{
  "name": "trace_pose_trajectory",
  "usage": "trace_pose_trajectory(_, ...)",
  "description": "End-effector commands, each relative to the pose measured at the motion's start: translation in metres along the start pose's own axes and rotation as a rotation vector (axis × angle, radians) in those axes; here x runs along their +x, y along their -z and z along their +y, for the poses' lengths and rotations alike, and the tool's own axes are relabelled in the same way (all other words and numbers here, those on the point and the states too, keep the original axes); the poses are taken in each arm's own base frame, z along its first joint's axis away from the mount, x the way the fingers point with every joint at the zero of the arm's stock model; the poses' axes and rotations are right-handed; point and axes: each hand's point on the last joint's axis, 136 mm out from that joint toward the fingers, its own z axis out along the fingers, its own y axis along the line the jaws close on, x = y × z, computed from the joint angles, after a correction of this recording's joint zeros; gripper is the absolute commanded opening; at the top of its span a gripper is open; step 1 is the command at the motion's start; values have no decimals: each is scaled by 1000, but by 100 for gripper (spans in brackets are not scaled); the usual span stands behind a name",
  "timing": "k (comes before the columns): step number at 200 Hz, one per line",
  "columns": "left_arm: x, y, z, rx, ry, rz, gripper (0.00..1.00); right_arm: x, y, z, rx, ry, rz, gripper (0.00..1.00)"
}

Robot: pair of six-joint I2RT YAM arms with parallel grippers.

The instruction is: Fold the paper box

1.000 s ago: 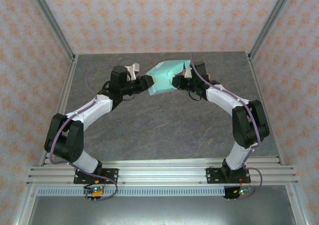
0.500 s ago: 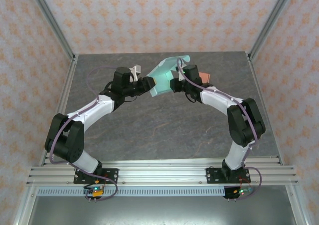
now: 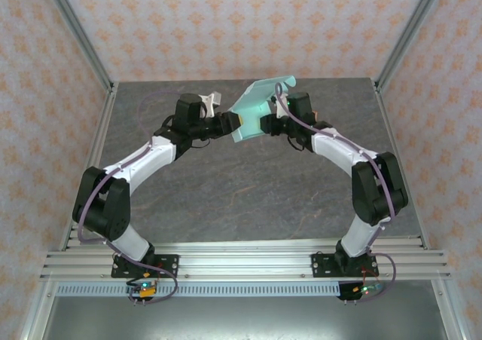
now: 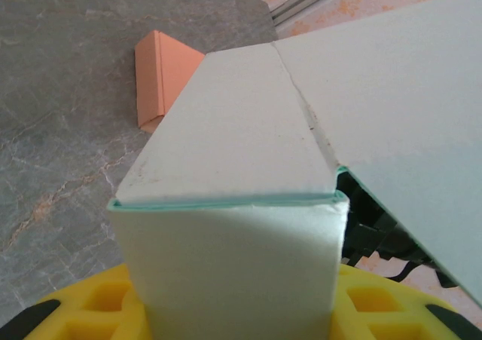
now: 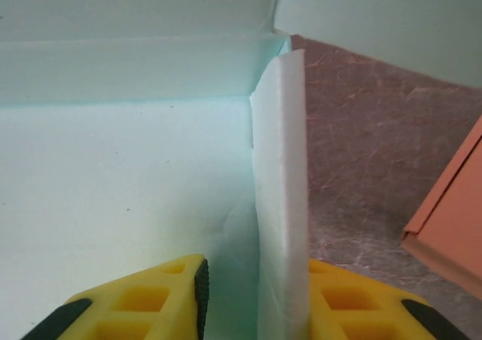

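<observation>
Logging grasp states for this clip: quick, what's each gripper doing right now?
Left gripper: closed, holding one end of the paper box.
Right gripper: part open, its fingers on either side of an upright side wall of the paper box.

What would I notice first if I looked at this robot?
The mint-green paper box jumps out first. It is half-folded with a flap sticking up, and it is held near the far side of the grey table by the left gripper. Next comes a small orange box lying on the table close by.
</observation>
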Motion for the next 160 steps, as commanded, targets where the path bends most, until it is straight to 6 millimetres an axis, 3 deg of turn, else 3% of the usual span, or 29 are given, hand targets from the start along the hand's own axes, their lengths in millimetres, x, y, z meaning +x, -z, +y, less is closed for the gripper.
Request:
trace_pose_trajectory(1,2,7,-34,88,-94,30,31,2,1,11,-24,93,72,27)
trace_pose_trajectory(26,2,7,-36,96,-105,31,30,2,-4,4,7,97,79,23)
trace_pose_trajectory(45,2,7,-40,105,-106,35,30,-3,-7,-2,45,66,53,38)
trace_pose_trajectory(60,5,5,-40,103,-111,44,30,-9,-7,-5,62,58,20,41)
trace_pose_trajectory(124,11,-2,-15,-11,-36,91,28,-39,8,0,-20,7,-156,41)
trace_pose_trajectory(160,8,-6,-16,1,-6,78,27,-42,17,-8,-78,-55,-204,37)
